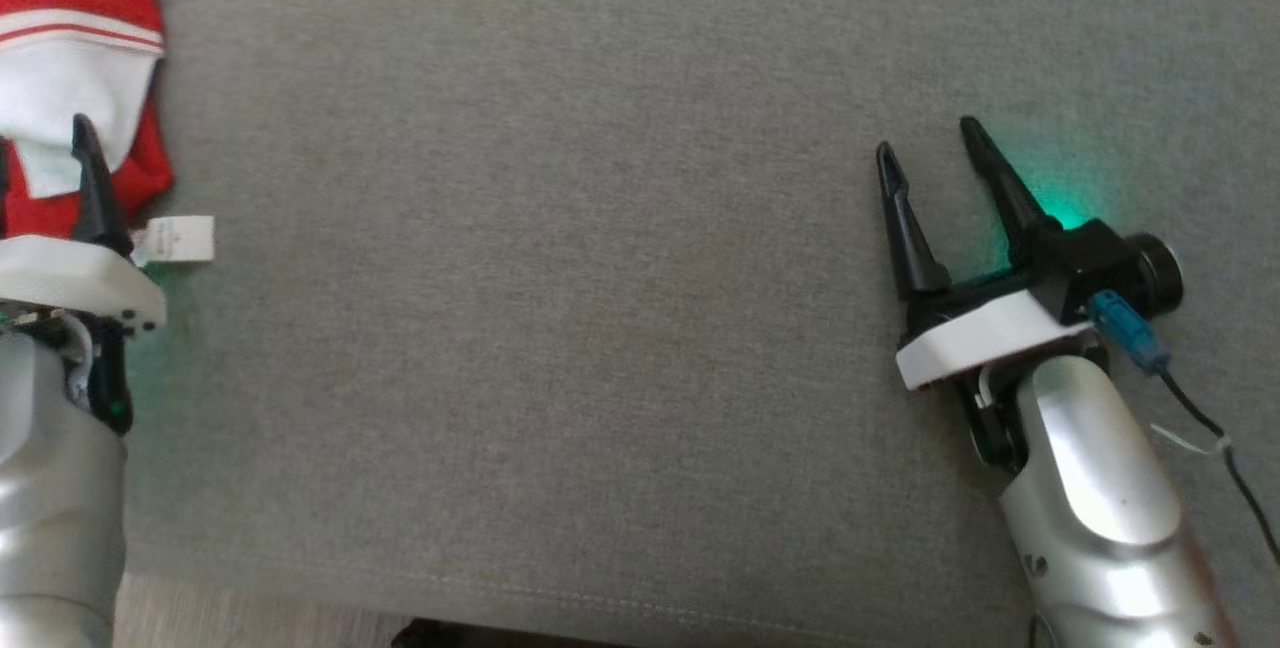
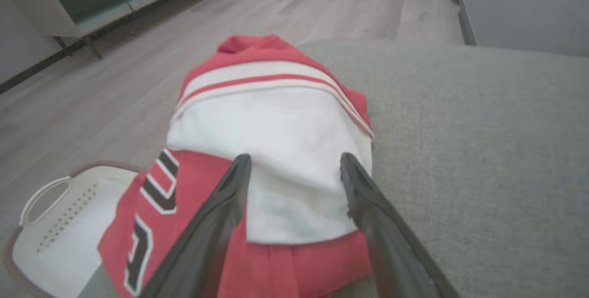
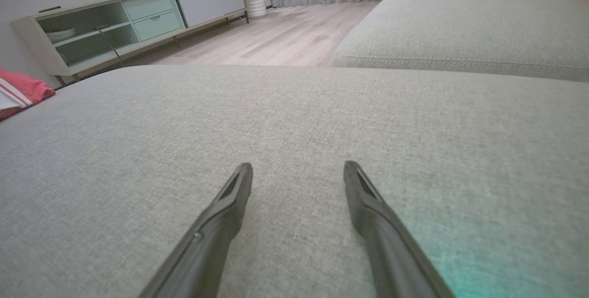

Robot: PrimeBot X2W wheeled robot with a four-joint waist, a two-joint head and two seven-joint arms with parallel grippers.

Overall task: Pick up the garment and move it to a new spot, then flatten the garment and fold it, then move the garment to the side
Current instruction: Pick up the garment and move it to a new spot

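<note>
Since the folded red-and-white jersey garment (image 2: 267, 105) lies far left under my released left tool (image 2: 295, 159), my released right tool (image 1: 928, 138) stands well apart.

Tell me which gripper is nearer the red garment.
Left. The left gripper is open right at the garment, over its white panel. The right gripper is open well off to the side, over the grey cushion.
</note>
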